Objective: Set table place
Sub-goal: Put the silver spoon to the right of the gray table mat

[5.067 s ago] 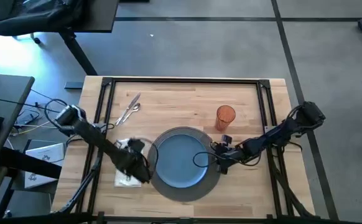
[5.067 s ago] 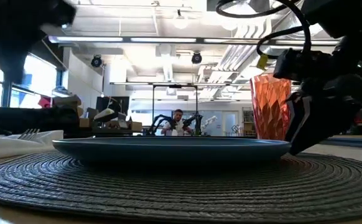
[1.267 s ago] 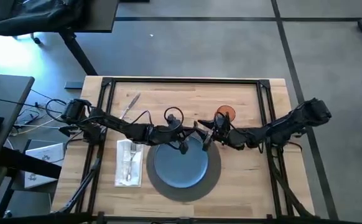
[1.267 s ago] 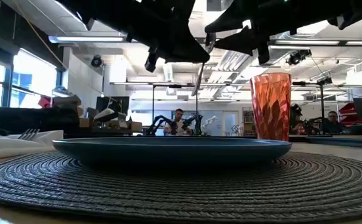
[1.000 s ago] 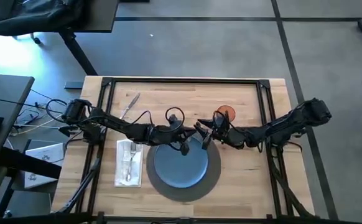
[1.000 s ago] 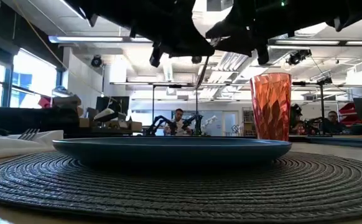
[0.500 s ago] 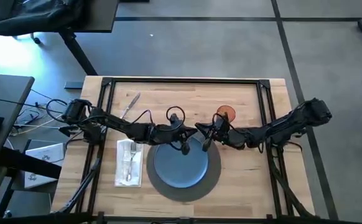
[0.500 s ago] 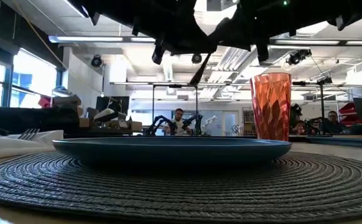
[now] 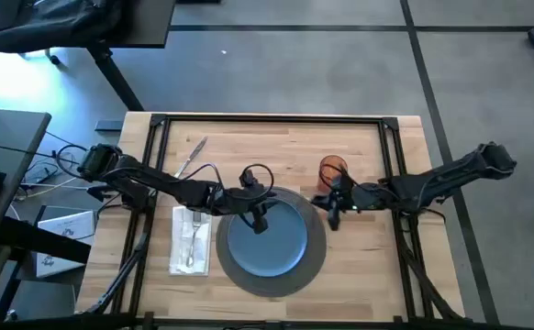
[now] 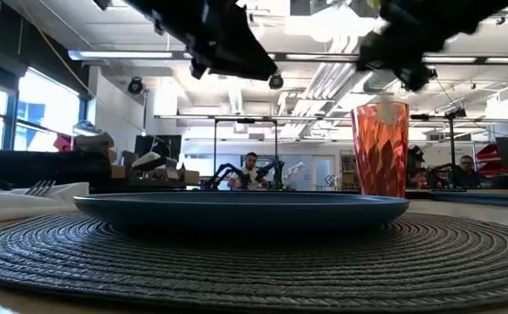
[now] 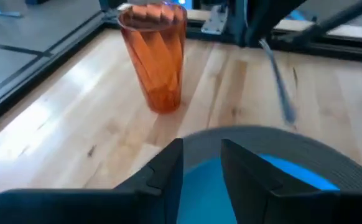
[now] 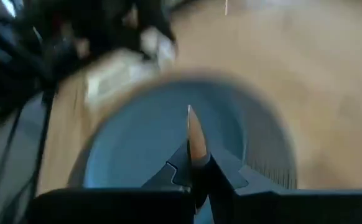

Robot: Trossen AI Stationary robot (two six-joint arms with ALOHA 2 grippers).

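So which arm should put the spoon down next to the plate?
Right, probably. The right gripper is pinching the spoon and hangs by the right rim of the placemat, where a spoon would go. The left gripper is open and empty above the plate.

On the table (image 9: 359, 266) a blue plate (image 9: 272, 240) sits on the round mat (image 9: 315, 270). A fork lies on a napkin (image 9: 191, 241) left of it; a utensil (image 9: 190, 157) lies farther back. The left gripper (image 9: 257, 217) hangs over the plate's back-left part; the right gripper (image 9: 333, 213) is just in front of the orange cup (image 9: 332, 169).
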